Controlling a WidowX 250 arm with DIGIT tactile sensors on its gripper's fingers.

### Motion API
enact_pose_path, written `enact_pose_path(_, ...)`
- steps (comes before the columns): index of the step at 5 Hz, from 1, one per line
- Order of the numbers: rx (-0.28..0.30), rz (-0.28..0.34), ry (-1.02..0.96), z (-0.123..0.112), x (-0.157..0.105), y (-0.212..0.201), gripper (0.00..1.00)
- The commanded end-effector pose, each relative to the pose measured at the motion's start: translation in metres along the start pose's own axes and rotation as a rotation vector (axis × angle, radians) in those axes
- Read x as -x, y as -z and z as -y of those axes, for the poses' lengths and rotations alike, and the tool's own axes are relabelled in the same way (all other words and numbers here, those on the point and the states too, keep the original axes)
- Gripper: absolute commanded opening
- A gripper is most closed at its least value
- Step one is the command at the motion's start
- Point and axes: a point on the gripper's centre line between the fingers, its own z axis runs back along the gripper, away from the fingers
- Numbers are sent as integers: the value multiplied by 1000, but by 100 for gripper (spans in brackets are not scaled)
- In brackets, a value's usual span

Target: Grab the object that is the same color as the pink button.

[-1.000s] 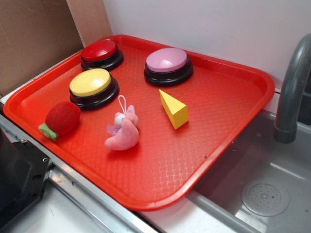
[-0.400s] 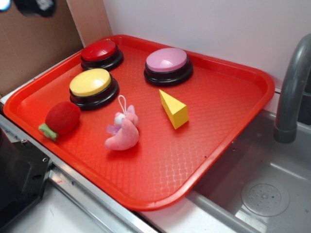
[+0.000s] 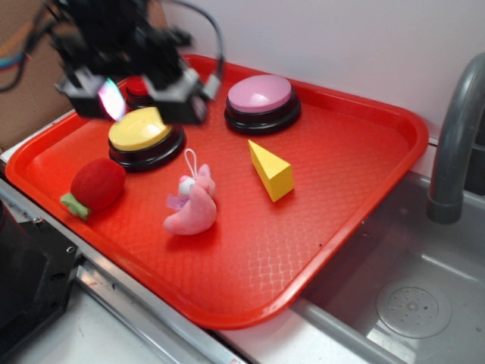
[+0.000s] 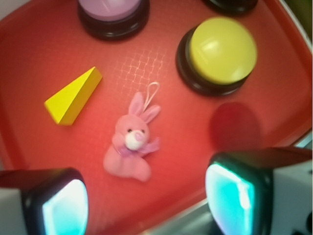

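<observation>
A red tray (image 3: 356,152) sits beside a grey sink (image 3: 394,296). The pink bunny (image 3: 192,205) lies near the middle of the tray, on its side, with its white string loop pointing toward the yellow button (image 3: 144,136). From the wrist view the bunny (image 4: 131,143) shows a white face and a purple bow. Nothing is touching it.

The gripper (image 3: 135,89) hangs in the air above the back left of the tray, over the yellow button and partly hiding the red button (image 3: 136,87). Its jaws are spread wide apart and hold nothing. In the wrist view the two fingers (image 4: 234,196) sit low in the picture, with the bunny between and ahead of them.

The pink button (image 3: 261,102) is at the back of the tray, apart from the bunny. A yellow cheese wedge (image 3: 271,171) stands just to the right of the bunny. A red strawberry (image 3: 95,186) lies to its left, near the tray edge.
</observation>
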Motion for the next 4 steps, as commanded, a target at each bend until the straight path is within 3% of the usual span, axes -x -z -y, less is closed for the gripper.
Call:
enact_pose_path(1, -22, 51, -123, 16, 5, 55, 100)
enact_pose_path(3, 57, 62, -178, 9, 5, 70, 100)
enact_pose_path(4, 70, 57, -176, 6, 3, 72, 0)
